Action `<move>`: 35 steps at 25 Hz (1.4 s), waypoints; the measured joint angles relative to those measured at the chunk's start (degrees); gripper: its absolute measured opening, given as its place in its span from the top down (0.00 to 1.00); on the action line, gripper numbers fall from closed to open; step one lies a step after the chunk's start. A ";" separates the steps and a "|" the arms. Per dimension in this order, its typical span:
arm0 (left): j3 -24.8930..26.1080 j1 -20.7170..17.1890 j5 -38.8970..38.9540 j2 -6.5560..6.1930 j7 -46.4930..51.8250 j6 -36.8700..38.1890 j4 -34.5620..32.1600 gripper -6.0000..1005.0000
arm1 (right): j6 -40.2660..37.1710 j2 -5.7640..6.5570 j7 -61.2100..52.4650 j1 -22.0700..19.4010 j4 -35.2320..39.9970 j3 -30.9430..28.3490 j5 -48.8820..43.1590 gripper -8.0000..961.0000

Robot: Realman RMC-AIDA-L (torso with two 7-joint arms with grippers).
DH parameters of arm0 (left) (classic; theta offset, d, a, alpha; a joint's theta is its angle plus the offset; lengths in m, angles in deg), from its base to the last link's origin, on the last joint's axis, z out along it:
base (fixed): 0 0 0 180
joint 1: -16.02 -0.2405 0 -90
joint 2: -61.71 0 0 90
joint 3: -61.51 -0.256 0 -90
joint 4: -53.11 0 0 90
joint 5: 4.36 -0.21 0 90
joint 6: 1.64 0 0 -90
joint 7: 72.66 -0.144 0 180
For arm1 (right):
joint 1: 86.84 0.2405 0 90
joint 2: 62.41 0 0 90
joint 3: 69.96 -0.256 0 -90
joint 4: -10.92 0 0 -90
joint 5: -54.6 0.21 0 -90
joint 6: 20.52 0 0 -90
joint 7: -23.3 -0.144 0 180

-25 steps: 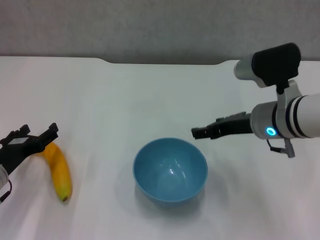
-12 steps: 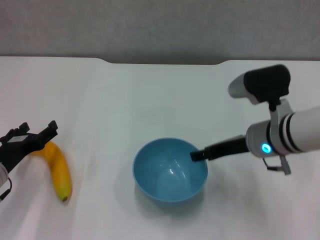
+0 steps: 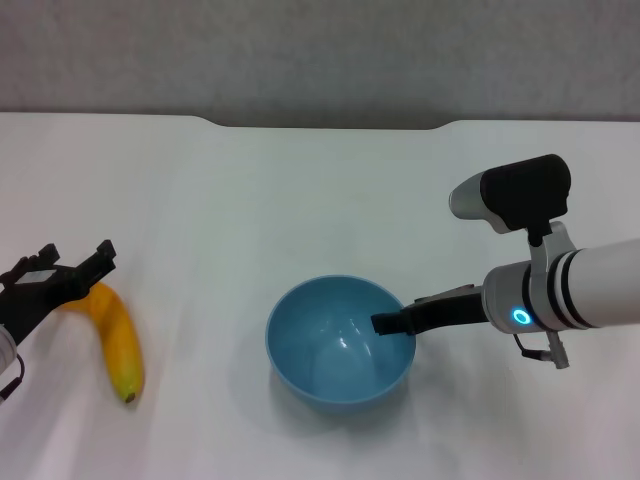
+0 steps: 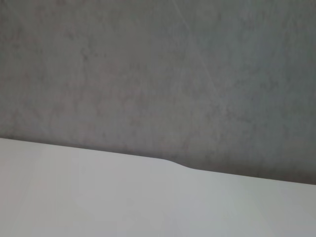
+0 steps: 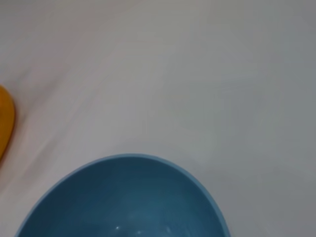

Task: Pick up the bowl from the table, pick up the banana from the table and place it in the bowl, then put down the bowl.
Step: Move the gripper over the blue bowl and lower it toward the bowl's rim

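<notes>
Blue bowl (image 3: pixel 340 340) rim under right gripper (image 3: pixel 384 323) — grasp unclear, left gripper (image 3: pixel 62 277) spread over banana (image 3: pixel 115 340).

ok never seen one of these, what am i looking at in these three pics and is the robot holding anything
It is a two-armed robot working at a white table. The wide picture comes from a camera on its head, looking down; the other two come from cameras on its wrists.

On the table sit a light-blue bowl and a yellow banana. The right gripper reaches over the bowl's rim on the robot's right side, one finger inside it, but whether it grips cannot be told. The left gripper is open at the banana's far end, not gripping it.

The right wrist picture shows the bowl close up, with the banana at the edge. The left wrist picture shows only table and grey wall.
</notes>
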 joint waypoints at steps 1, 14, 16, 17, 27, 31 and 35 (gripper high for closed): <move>-0.07 0.00 0.00 0.00 0.00 -0.01 -0.01 0.11 | -0.57 0.00 0.08 -0.08 0.02 0.37 0.20 0.20; -0.22 0.18 0.00 0.09 0.01 -0.07 -0.03 0.11 | -4.10 -0.05 0.15 0.72 1.64 5.53 3.15 0.20; -0.26 0.25 0.00 0.09 0.01 -0.07 -0.03 0.11 | -4.13 -0.05 0.15 0.83 1.64 5.90 3.20 0.20; -0.25 0.28 0.00 0.09 0.01 -0.10 -0.03 0.11 | -4.14 -0.05 0.16 0.91 1.64 6.15 3.21 0.20; -0.11 0.37 0.00 0.09 0.02 -0.13 -0.03 0.11 | -4.44 -0.05 0.20 1.07 1.96 6.69 3.30 0.22; -0.19 0.47 0.00 0.09 0.08 -0.12 -0.03 0.11 | -4.49 -0.05 0.20 1.16 2.38 6.69 3.33 0.22; -0.17 0.47 0.00 0.08 0.09 -0.05 -0.10 0.11 | -6.61 -0.05 0.69 0.97 2.45 7.51 3.38 0.22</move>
